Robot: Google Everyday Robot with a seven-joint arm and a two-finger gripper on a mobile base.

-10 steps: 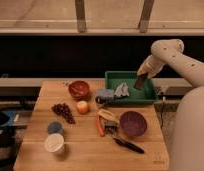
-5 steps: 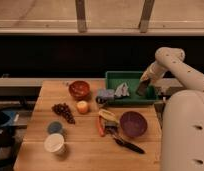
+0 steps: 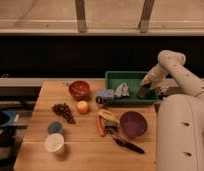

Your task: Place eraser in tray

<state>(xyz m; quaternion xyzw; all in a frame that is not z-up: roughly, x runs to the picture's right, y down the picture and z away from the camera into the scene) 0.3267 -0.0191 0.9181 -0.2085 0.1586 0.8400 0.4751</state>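
Note:
The green tray stands at the back right of the wooden table. My gripper hangs low inside the tray's right end, at the end of the white arm reaching in from the right. A small dark shape shows at the gripper's tip. I cannot tell whether that is the eraser or part of the gripper. No eraser lies apart on the table. A crumpled pale wrapper sits in the tray's middle.
A purple bowl, a banana, an orange-handled tool and a black-handled tool lie in front of the tray. Further left are a brown bowl, an orange ball, grapes and a white cup. My white body fills the right edge.
The gripper has come down from above the tray's right end to low inside it. Nothing on the table has moved.

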